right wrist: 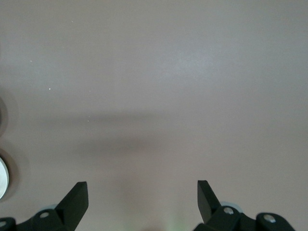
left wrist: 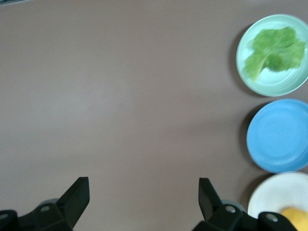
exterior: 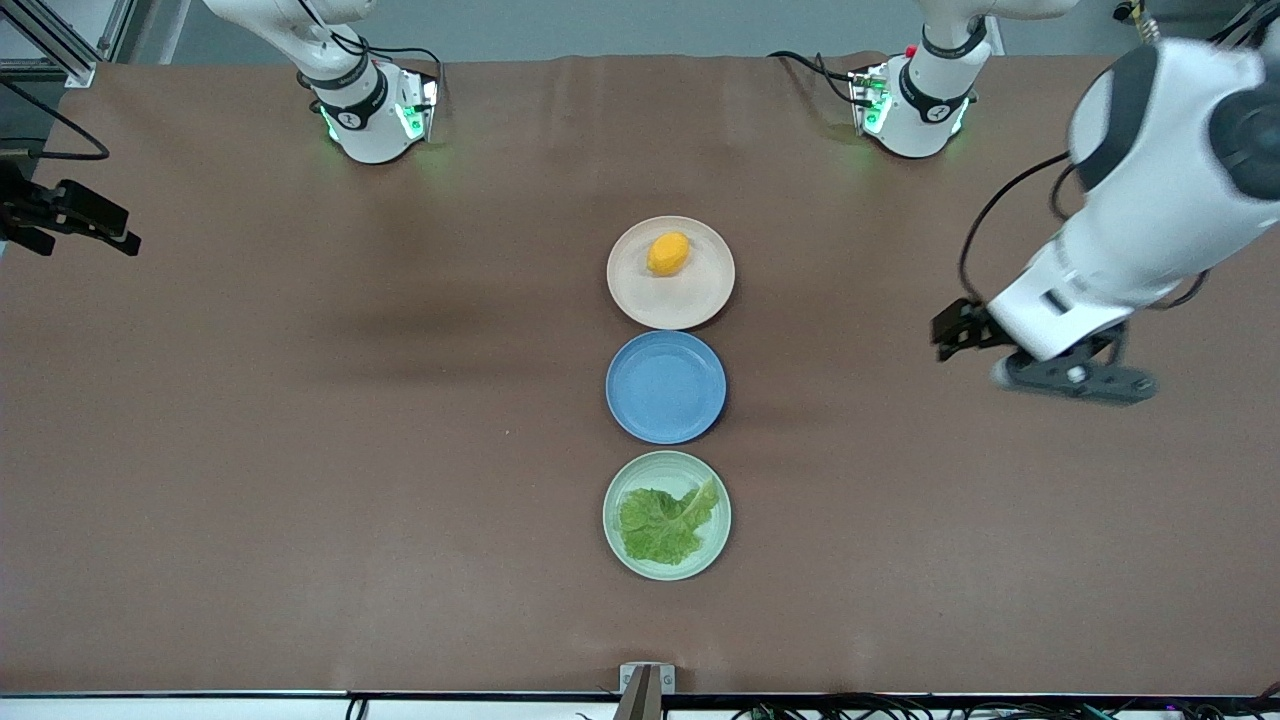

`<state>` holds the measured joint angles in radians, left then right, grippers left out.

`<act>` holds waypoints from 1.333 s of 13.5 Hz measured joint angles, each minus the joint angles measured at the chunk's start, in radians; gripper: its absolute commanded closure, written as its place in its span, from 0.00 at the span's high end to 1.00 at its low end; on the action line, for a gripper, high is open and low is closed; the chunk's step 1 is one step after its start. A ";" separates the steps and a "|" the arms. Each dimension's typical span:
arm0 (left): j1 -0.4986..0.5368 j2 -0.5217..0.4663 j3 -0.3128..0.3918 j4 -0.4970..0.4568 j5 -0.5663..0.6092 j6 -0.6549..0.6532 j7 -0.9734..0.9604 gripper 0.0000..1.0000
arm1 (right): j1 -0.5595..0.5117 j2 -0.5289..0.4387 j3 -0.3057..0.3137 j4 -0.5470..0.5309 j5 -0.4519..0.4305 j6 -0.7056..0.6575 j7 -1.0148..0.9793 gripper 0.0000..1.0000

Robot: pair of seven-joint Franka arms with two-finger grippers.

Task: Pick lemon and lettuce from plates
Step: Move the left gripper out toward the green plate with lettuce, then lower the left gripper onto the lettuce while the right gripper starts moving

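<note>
Hovering: left gripper (left wrist: 143, 199) spread, above bare table (exterior: 300, 420) | right gripper (right wrist: 142, 201) spread at table's edge

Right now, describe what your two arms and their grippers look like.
Both arms are glossy white with dark grey joint bands, black cables and green lights at the bases. The left gripper and right gripper are black, each with two wedge-tipped jaws and silver screws.

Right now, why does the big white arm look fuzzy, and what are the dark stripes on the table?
Front view: the left arm is smeared, the lemon and lettuce crisp. Right wrist view: soft dark bands on the table look like shadows, beyond its open end effector.
</note>
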<state>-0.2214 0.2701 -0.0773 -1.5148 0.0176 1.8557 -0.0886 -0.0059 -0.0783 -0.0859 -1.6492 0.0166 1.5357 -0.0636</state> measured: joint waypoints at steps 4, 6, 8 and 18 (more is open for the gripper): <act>-0.107 0.156 -0.003 0.013 0.000 0.230 0.000 1.00 | 0.000 0.000 -0.001 -0.001 0.000 -0.002 0.000 1.00; -0.169 0.249 -0.004 0.030 0.000 0.367 0.000 1.00 | 0.000 0.000 -0.001 -0.002 0.000 -0.006 0.000 1.00; -0.221 0.351 -0.003 0.042 0.000 0.546 0.002 0.96 | 0.000 0.000 -0.001 0.000 0.000 -0.009 0.000 1.00; -0.288 0.704 -0.003 0.158 0.000 1.058 0.115 0.71 | 0.059 0.219 0.026 0.020 0.090 -0.006 0.178 1.00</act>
<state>-0.5093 0.9745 -0.0802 -1.3564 0.0176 2.9138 0.0269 0.0534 0.1410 -0.0603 -1.6297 0.1070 1.5299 0.1148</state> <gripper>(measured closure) 0.211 0.000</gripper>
